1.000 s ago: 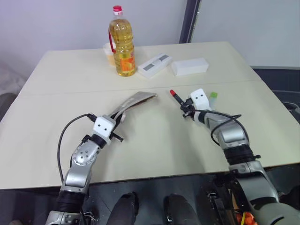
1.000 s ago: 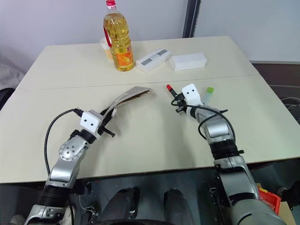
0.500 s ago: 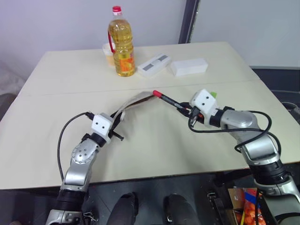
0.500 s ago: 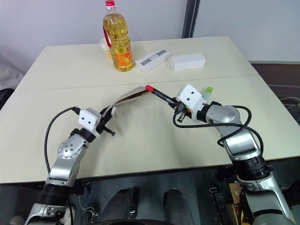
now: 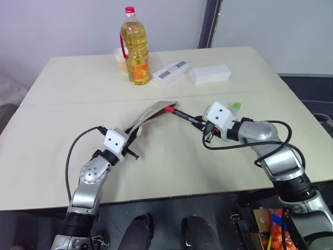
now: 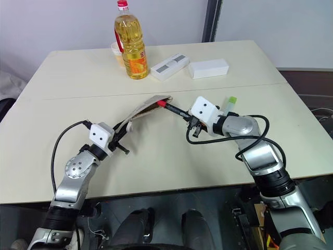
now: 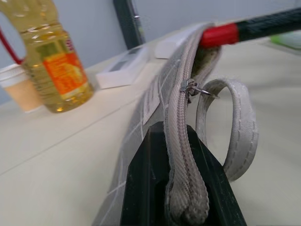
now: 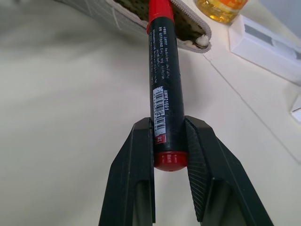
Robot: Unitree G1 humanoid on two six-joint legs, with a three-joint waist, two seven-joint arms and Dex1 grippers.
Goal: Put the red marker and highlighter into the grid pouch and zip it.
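The cream tabletop (image 5: pixel 171 156) carried everything. At its far side stood a bottle of yellow oil (image 5: pixel 134 48) with a paper cup (image 5: pixel 119 56) just behind it, and to the right of those lay two white boxes (image 5: pixel 171 72), (image 5: pixel 210 74), side by side.

Nearer the middle, the grid pouch (image 5: pixel 151 113) was lifted off the surface at its near end, its open mouth pointing far and to the right. The left pincer (image 7: pixel 181 188) was clamped tight on the pouch's near end along the zipper seam, with the pull loop (image 7: pixel 235 127) hanging beside its fingers.

The right pincer (image 8: pixel 168 155) was closed on the rear end of the red marker (image 8: pixel 161 89), which it held pointing left toward the pouch. The marker's red tip sat right at the pouch's open mouth, just entering between the lips.

The highlighter (image 5: pixel 237 107) lay on the tabletop just right of the right pincer, its green cap toward the far side, apart from the pouch.
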